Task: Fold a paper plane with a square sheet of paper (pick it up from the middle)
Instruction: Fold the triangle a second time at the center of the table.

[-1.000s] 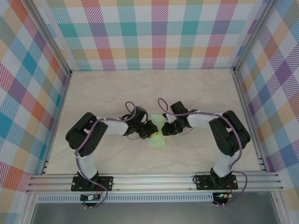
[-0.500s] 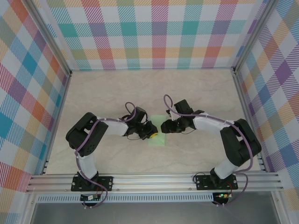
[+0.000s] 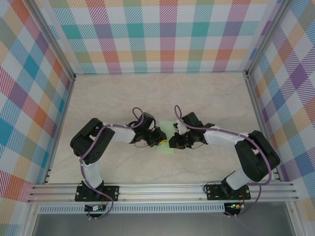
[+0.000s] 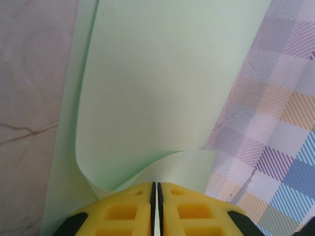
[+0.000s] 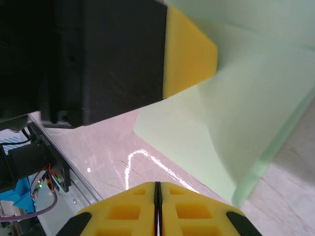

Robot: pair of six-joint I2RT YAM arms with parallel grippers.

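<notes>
Though pinched, the square sheet of paper (image 3: 165, 149) curls

It lies at the middle of the table (image 3: 113, 98). Left wrist view: the left gripper (image 4: 156, 186), jaws closed, pinches the curled edge. Right wrist view: the right gripper (image 5: 157, 184), jaws closed on nothing, hovers over the table.

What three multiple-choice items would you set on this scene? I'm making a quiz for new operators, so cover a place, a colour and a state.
1. Where is the paper?
A. at the middle of the table
B. against the far wall
C. on the front rail

2. What colour is the paper?
A. white
B. pink
C. pale green

3. How do the left jaws stand?
A. wide open
B. shut on the paper
C. shut on nothing

Answers:
1 A: the top view shows it mid-table.
2 C: it looks pale green in every view.
3 B: the left wrist view shows the sheet curling into the closed yellow fingers.
</notes>
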